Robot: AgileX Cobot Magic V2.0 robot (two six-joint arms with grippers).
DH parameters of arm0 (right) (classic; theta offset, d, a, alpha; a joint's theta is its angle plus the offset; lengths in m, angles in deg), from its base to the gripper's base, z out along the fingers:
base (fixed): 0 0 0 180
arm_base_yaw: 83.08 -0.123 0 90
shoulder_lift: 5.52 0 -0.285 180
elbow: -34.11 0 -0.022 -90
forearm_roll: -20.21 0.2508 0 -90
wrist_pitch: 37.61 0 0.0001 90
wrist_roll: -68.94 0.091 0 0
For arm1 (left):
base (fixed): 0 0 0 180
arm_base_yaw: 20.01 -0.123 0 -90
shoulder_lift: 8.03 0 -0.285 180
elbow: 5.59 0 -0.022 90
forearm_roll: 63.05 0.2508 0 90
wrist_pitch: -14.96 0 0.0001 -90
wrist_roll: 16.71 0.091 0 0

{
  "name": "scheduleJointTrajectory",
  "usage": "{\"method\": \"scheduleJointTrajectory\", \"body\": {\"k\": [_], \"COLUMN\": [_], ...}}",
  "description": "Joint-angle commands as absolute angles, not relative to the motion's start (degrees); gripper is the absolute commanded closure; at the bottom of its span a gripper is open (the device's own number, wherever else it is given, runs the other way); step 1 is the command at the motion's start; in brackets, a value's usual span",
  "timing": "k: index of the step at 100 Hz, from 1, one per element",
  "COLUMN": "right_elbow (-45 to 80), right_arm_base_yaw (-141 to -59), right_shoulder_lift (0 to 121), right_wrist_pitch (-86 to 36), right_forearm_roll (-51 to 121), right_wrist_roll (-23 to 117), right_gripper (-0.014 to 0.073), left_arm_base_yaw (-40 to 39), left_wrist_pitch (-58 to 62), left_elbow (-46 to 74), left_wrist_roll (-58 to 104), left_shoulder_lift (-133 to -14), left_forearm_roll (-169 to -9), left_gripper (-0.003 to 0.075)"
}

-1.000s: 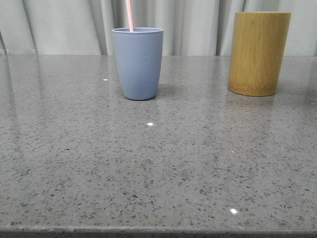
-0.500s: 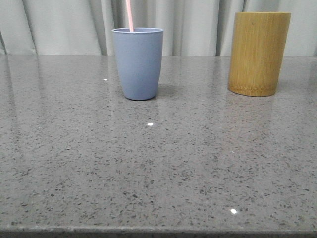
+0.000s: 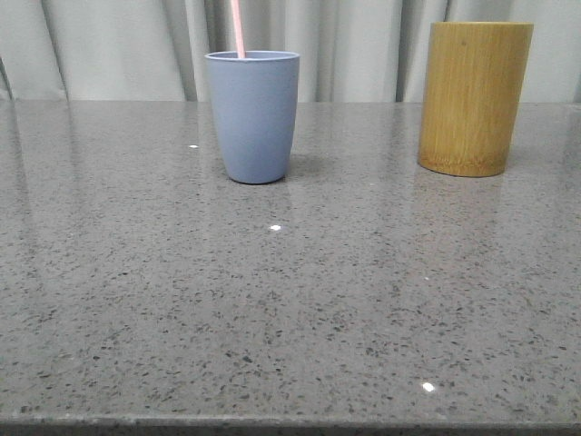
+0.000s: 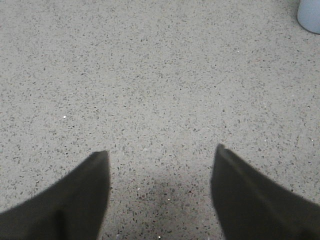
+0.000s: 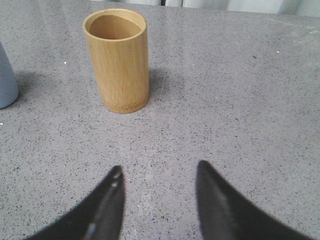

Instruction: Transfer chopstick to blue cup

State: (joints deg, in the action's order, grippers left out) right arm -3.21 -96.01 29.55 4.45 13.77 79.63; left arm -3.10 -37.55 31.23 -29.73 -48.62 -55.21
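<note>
Grey speckled tabletop (image 3: 290, 300). Far right, bamboo holder (image 3: 474, 95), empty. Just left of centre, blue cup (image 3: 253, 115), chopstick (image 3: 238, 27) already standing inside, leaning on rim. Left hand (image 4: 160, 195), right hand (image 5: 156, 200): spread wide, empty, likely retreated after delivery.

a tan bamboo holder (image 3: 475, 97) stands upright on the grey speckled counter (image 3: 290, 309), before pale curtains (image 3: 109, 45).
</note>
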Motion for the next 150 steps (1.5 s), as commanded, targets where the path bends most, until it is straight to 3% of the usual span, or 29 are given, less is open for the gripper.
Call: {"method": "scheduleJointTrajectory", "body": {"k": [1, 16, 118, 128, 150], "right_elbow": [-2.0, -2.0, -2.0, -2.0, -2.0], "right_arm_base_yaw": [-95.75, -95.75, -95.75, -95.75, -95.75], "right_shoulder_lift": [29.59, 29.59, 29.59, 29.59, 29.59], "right_wrist_pitch": [0.6, 0.6, 0.65, 0.65, 0.65], "right_forearm_roll": [12.64, 12.64, 12.64, 12.64, 12.64], "right_wrist_roll": [79.21, 79.21, 79.21, 79.21, 79.21], "right_gripper": [0.0425, 0.0668, 0.0661, 0.0661, 0.0661], "left_arm_base_yaw": [-3.37, -3.37, -3.37, -3.37, -3.37], "left_wrist_pitch": [-33.67, -33.67, -30.89, -23.89, 3.62], "left_elbow": [29.86, 29.86, 30.0, 31.59, 44.24], "left_wrist_roll": [-30.06, -30.06, -29.85, -29.57, -27.76], "left_shoulder_lift": [-48.84, -48.84, -48.8, -47.76, -40.89], "left_forearm_roll": [-55.0, -55.0, -53.3, -53.97, -56.77], "left_gripper": [0.0444, 0.074, 0.0739, 0.0739, 0.0739]}}
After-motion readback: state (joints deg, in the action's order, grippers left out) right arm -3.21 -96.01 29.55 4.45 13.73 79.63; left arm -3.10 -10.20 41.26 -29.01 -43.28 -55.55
